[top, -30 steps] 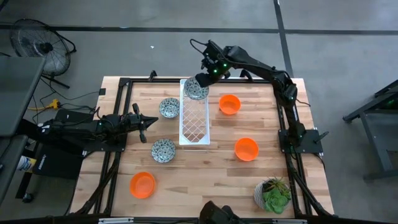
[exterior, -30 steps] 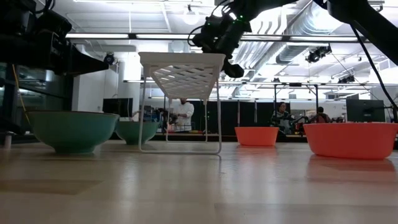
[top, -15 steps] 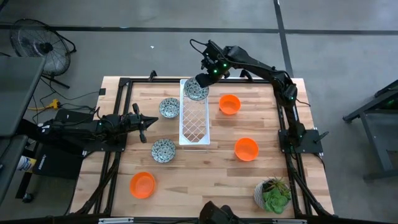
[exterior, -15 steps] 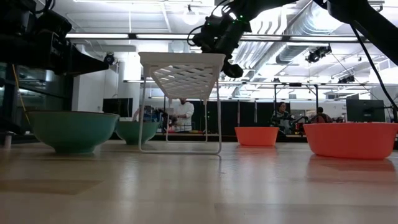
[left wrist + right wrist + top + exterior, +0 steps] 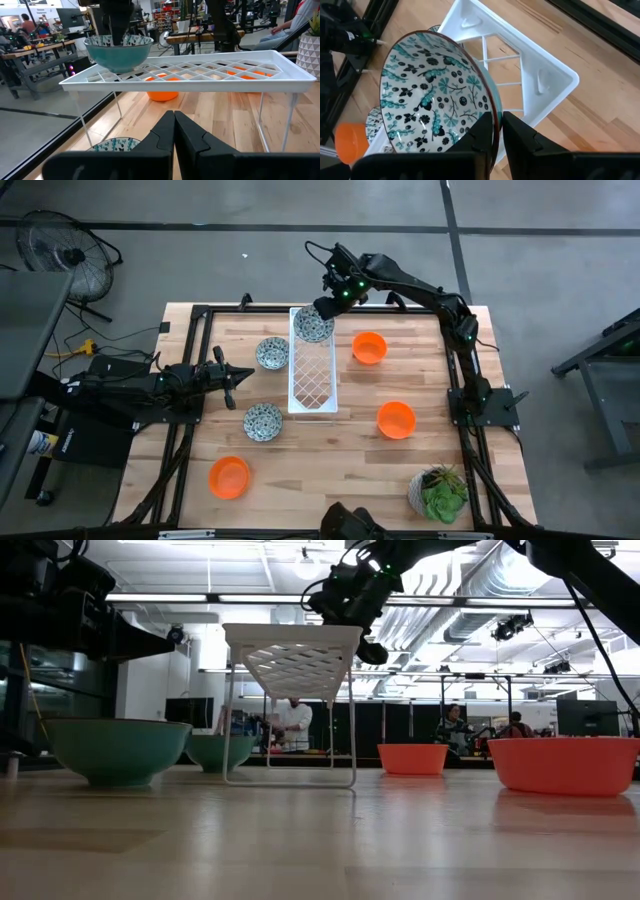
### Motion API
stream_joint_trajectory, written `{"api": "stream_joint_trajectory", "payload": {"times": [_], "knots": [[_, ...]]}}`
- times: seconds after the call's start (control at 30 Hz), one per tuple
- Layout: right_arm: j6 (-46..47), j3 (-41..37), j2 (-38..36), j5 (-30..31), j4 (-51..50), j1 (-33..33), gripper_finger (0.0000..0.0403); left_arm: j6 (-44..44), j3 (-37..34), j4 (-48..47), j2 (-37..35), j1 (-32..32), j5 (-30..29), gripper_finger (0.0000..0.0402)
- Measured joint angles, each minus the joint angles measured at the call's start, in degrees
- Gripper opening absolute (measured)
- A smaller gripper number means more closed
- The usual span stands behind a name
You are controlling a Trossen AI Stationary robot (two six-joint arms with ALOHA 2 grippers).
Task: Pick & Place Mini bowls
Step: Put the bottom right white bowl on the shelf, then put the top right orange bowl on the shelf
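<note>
A patterned mini bowl (image 5: 313, 326) sits upright on the far end of the white lattice tray (image 5: 312, 385), with my right gripper (image 5: 497, 127) shut on its rim. The left wrist view shows this bowl (image 5: 118, 50) level on the lattice. Two more patterned bowls (image 5: 271, 353) (image 5: 263, 421) rest on the table left of the tray. Three orange bowls (image 5: 369, 347) (image 5: 396, 419) (image 5: 229, 477) rest on the table around it. My left gripper (image 5: 235, 377) waits shut at the table's left side, pointing level toward the tray. My right gripper has the patterned bowl's rim (image 5: 493, 116) between its two fingers, one finger inside the bowl and one outside. The fingers slant down from the table's far right. The bowl stands upright with its base on the tray's lattice (image 5: 125, 75).
A potted green plant (image 5: 438, 492) stands at the near right corner. The tray is raised on thin legs (image 5: 230, 740). A black frame rail (image 5: 190, 360) runs along the table's left edge. Bare wood lies between the tray and the near edge.
</note>
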Motion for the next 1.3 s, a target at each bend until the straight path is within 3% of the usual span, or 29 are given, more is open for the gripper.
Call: {"api": "stream_joint_trajectory", "payload": {"times": [0.83, 1.13, 1.3], "knots": [[-2.1, 0.1, -0.1, 0.0, 2.7, -1.3, 0.0094, 0.0, 0.0, 0.0, 0.0, 0.0, 0.0, 0.0001], [-6.2, 6.4, -0.3, -3.0, 0.2, -3.0, 0.0094, 0.0, 0.0, 0.0, 0.0, 0.0, 0.0, 0.0001], [-14.1, 11.9, -0.3, -3.1, -4.0, -3.0, 0.0094, 0.0, 0.0, 0.0, 0.0, 0.0, 0.0, 0.0001]]}}
